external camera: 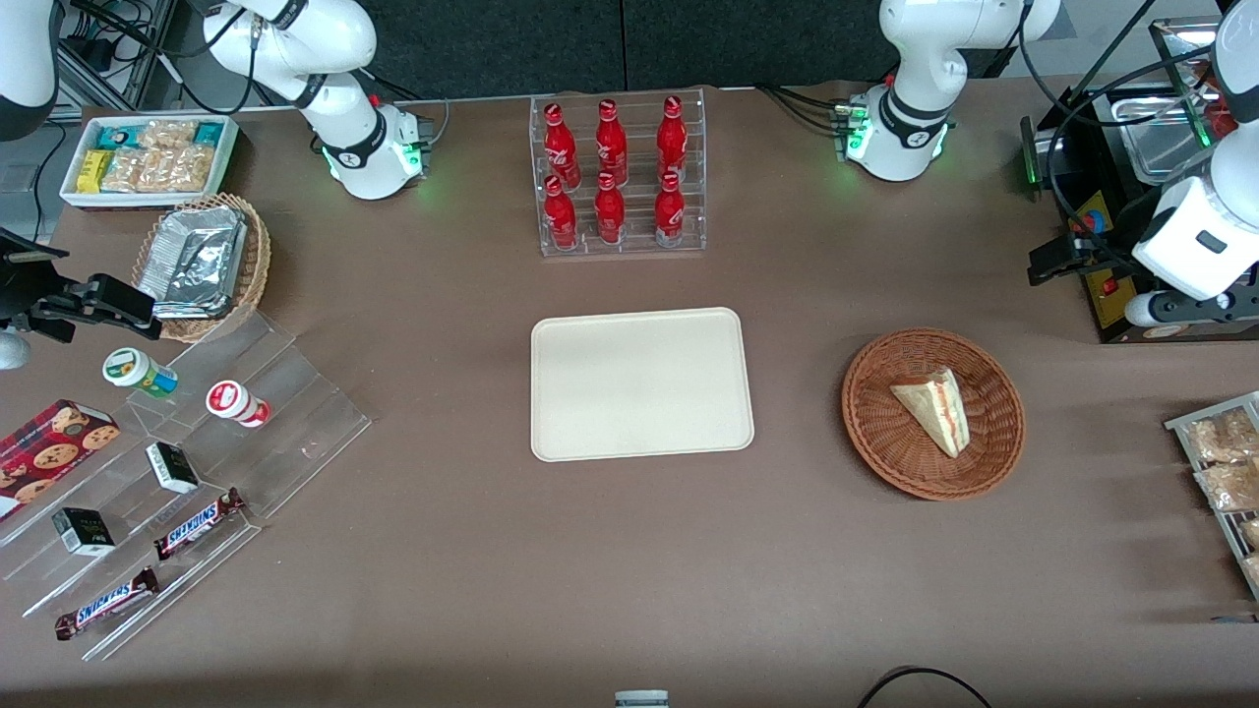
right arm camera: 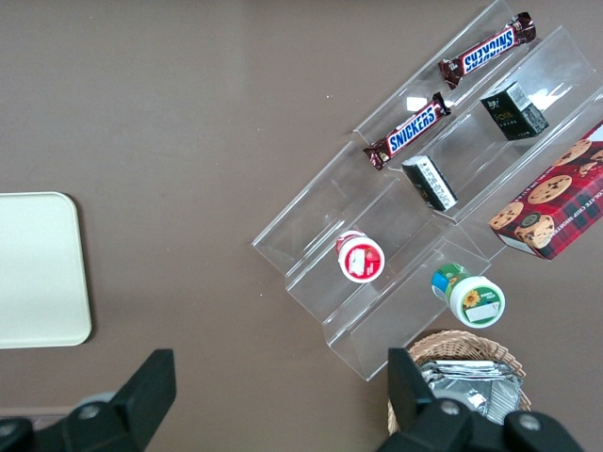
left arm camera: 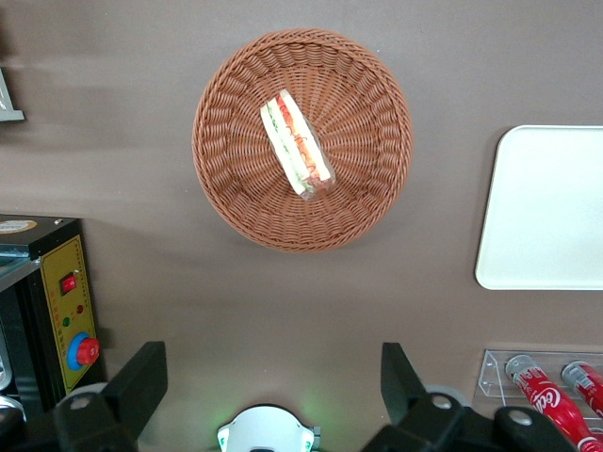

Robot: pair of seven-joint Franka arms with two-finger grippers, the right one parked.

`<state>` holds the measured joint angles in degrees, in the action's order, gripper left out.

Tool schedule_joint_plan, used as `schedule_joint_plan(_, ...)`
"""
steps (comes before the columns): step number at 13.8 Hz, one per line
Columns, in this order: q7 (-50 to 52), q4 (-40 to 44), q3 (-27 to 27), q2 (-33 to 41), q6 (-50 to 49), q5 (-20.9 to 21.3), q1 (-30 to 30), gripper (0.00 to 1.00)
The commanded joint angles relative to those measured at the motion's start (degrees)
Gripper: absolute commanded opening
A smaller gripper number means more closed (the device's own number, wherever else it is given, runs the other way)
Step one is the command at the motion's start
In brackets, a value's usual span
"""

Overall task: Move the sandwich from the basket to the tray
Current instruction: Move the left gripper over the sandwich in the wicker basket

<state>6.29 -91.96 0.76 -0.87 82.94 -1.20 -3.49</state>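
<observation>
Left wrist view: nothing done yet w/ sandwich [left arm camera: 298,143] in basket [left arm camera: 226,198], tray [left arm camera: 546,207] bare, gripper [left arm camera: 271,377] wide open, empty, well above both.

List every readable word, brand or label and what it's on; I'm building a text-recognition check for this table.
"SNICKERS": two candy bars on the clear stepped stand.
Coca-Cola script: red bottles, only partly legible.
Cookie box, black cartons, two cups: print too small to read.
Sandwich, basket, tray: no text.
The gripper, open, hangs high above the table beside the basket: no text.
</observation>
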Motion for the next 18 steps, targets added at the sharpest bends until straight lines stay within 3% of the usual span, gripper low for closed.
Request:
schedule_joint_plan(1, -0.7, 0.6, 0.6, 0.8, -1.4, 0.6, -0.6, 1.0)
schedule_joint_plan(6, -0.2, -6.8, 0.6, 0.9, 2.2, 0.8, -0.5, 1.0)
schedule_joint_plan(12, 8.6, -24.6, 0.6, 1.0, 24.2, 0.8, -0.4, 1.0)
schedule_joint_plan(18, 25.0, -33.3, 0.4, -2.1, 44.6, 0.8, -0.6, 1.0)
